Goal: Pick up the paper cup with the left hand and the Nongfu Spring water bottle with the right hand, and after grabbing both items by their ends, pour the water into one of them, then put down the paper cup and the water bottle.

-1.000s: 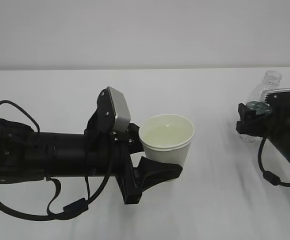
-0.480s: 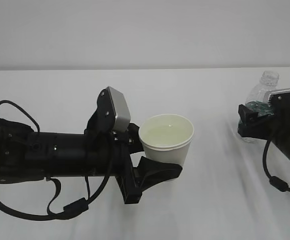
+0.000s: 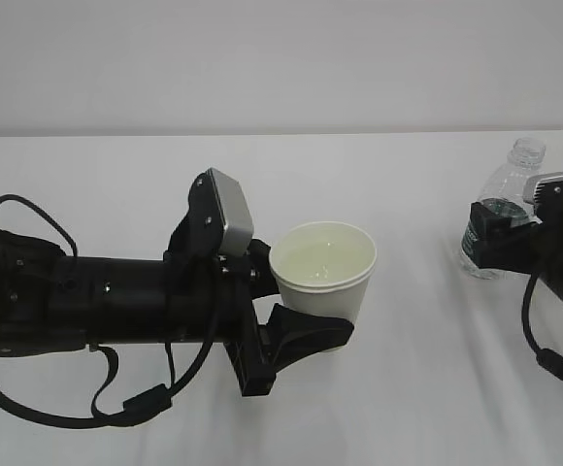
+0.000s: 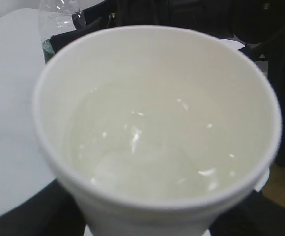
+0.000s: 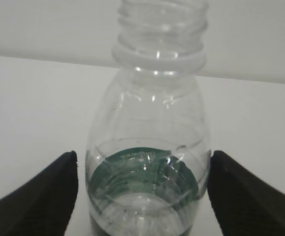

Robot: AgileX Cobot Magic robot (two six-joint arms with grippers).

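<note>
My left claw (image 3: pixel 306 296) is closed around the paper cup (image 3: pixel 323 275) and holds it by its side, one finger in front and one behind. The cup sits straight up with its open mouth pointing to the ceiling and its narrow bottom down. It is near the middle of the white surface (image 3: pixel 408 388), a bit closer to the front edge. There is water (image 4: pixel 147 157) in the cup, clear and shiny, part of the way up.

My right claw (image 5: pixel 142 189) is open. Its two black fingers (image 5: pixel 39 191) stand on each side of the Nongfu Spring water bottle (image 5: pixel 152 147), with a small gap on both sides, so they are not squeezing it. The bottle stands up tall near the right edge of the surface, toward the back. Its long way goes up and down, and its open neck with no cap points up. The dark green label shows low on the clear body.
</note>
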